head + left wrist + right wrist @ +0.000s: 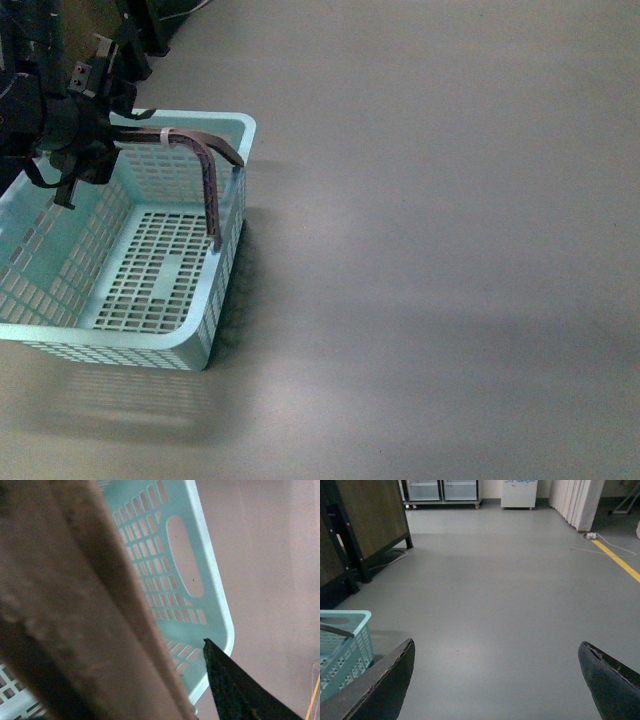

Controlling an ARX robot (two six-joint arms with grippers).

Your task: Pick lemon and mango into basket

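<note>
no lemon or mango shows in any view, and the basket (100, 335) is empty, under the left gripper (95, 120) and left of the right gripper (496, 645). the right one's jaws are apart and empty. the left sits against the brown handle (200, 145), but whether it's clamped on it i can't tell.

Basket (110, 338) on floor (450, 250), far left — left pincer (88, 125) over rear-left rim, beside handle (205, 150).
</note>
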